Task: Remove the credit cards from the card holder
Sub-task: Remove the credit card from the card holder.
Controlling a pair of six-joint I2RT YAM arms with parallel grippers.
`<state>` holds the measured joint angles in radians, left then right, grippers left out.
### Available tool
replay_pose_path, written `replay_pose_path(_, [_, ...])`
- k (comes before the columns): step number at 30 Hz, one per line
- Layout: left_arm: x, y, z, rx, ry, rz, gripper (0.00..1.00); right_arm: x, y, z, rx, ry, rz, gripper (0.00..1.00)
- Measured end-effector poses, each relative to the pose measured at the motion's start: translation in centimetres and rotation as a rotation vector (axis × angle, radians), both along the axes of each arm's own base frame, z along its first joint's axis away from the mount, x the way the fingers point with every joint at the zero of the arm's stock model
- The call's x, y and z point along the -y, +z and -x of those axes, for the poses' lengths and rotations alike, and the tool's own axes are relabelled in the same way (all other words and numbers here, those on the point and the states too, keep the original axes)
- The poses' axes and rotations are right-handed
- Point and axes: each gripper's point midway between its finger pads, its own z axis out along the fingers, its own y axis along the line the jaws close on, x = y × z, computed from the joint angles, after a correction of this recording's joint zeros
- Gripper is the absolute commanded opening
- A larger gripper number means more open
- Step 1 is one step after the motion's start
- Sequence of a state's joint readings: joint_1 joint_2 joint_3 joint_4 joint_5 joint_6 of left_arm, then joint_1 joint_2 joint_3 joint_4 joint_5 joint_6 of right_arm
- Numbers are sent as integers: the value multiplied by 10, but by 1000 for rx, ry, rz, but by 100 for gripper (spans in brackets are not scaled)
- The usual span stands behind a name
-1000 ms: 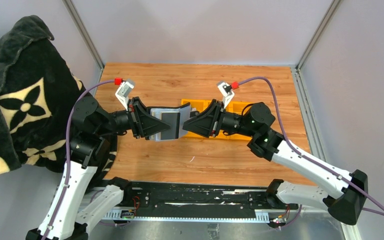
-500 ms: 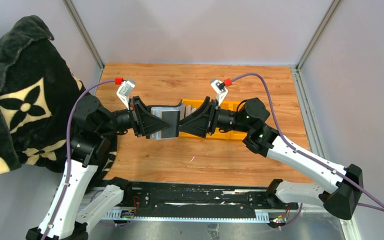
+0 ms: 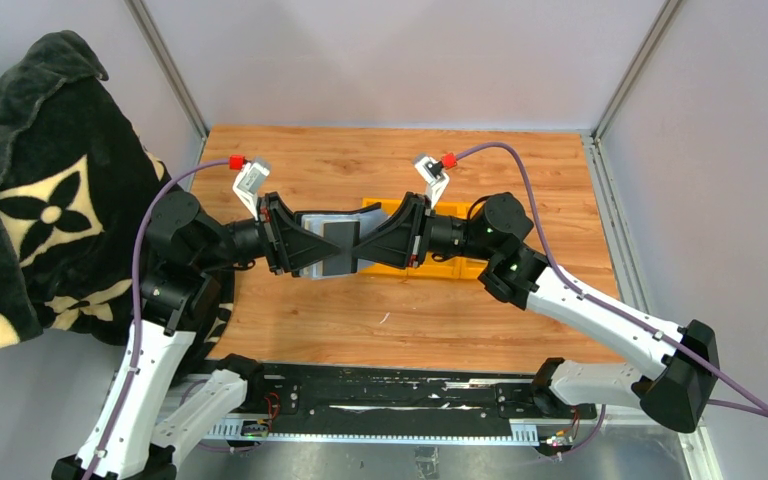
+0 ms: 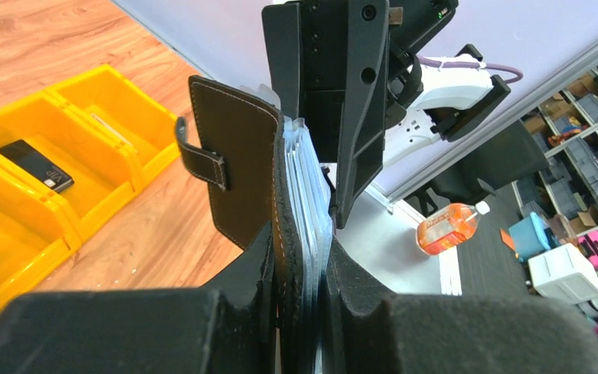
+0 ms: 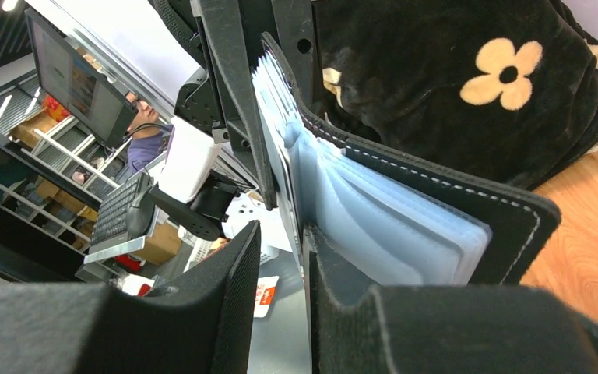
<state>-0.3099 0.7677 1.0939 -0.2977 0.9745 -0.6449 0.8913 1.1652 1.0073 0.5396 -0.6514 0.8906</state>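
Note:
My left gripper (image 3: 312, 250) is shut on the card holder (image 3: 332, 247) and holds it above the table with its open edge facing right. In the left wrist view the black holder (image 4: 237, 171) with its strap tab stands edge-on between my fingers (image 4: 300, 269), and pale blue sleeves fan from it. My right gripper (image 3: 365, 245) meets the holder's open edge. In the right wrist view its jaws (image 5: 280, 265) stand apart, with a thin sleeve or card edge (image 5: 284, 164) in the gap and the other sleeves (image 5: 374, 226) outside. No loose credit card is plainly visible.
Yellow bins (image 3: 465, 268) stand on the wooden table behind the right gripper. One bin (image 4: 86, 148) holds a small black block (image 4: 35, 165). A black flowered blanket (image 3: 40, 180) hangs at the left. Grey walls enclose the table.
My right gripper has moved only slightly left at the held card holder's open edge. My left gripper has kept the holder almost still.

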Motion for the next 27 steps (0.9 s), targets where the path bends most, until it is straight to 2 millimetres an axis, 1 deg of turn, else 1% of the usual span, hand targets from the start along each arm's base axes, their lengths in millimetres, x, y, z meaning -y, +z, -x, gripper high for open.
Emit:
replay_pose_path(2, [0, 0, 0, 2, 0, -1, 1, 0, 0, 0, 5, -2, 2, 28])
replay_pose_path(4, [0, 0, 0, 0, -1, -1, 5, 0, -1, 0, 11, -4, 5, 25])
replay_pose_path(6, [0, 0, 1, -3, -6, 1, 11, 0, -1, -1, 13, -5, 6, 18])
replay_pose_path(9, [1, 2, 4, -14, -20, 9, 23, -3, -3, -3, 7, -8, 10, 10])
replay_pose_path(12, [2, 4, 5, -38, -38, 32, 30, -4, -1, -2, 8, 2, 9, 1])
replay_pose_path(15, [4, 6, 9, -72, -74, 64, 30, -3, 0, 1, 15, 15, 6, 0])
replay_pose_path(19, [6, 9, 14, -104, -115, 93, 28, 0, 4, 6, 27, 27, -3, 0])
replay_pose_path(22, [7, 14, 20, -107, -143, 108, 24, 5, 9, 10, 45, 28, -25, 0])
replay_pose_path(27, [7, 17, 24, -118, -165, 114, 17, 11, 12, 15, 59, 23, -47, 0])
